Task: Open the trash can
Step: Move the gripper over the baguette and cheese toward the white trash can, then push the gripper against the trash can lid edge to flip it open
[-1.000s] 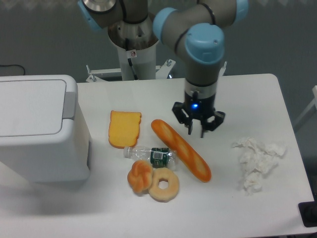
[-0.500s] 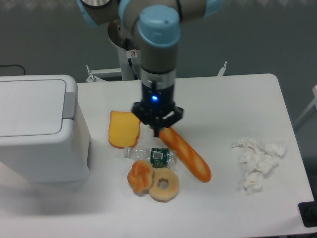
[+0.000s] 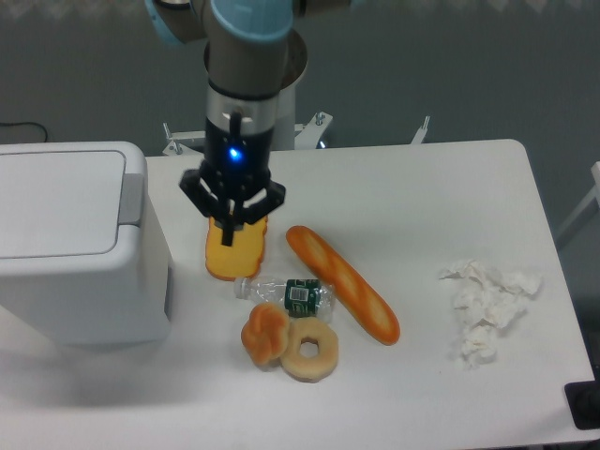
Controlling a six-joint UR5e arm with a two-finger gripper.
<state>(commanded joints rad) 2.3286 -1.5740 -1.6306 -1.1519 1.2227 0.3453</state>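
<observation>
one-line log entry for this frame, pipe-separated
phase: approach | gripper: shut, empty, above toast slice | trash can: lid closed, untouched, to image-left of gripper | task: not done

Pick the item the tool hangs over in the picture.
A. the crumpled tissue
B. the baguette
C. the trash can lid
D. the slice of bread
D: the tool sits in front of the slice of bread, between the trash can and the baguette.

Arm vertical, wrist tilted off straight down; end effector (image 3: 231, 228) fingers nearly closed, holding nothing, blue light lit.
</observation>
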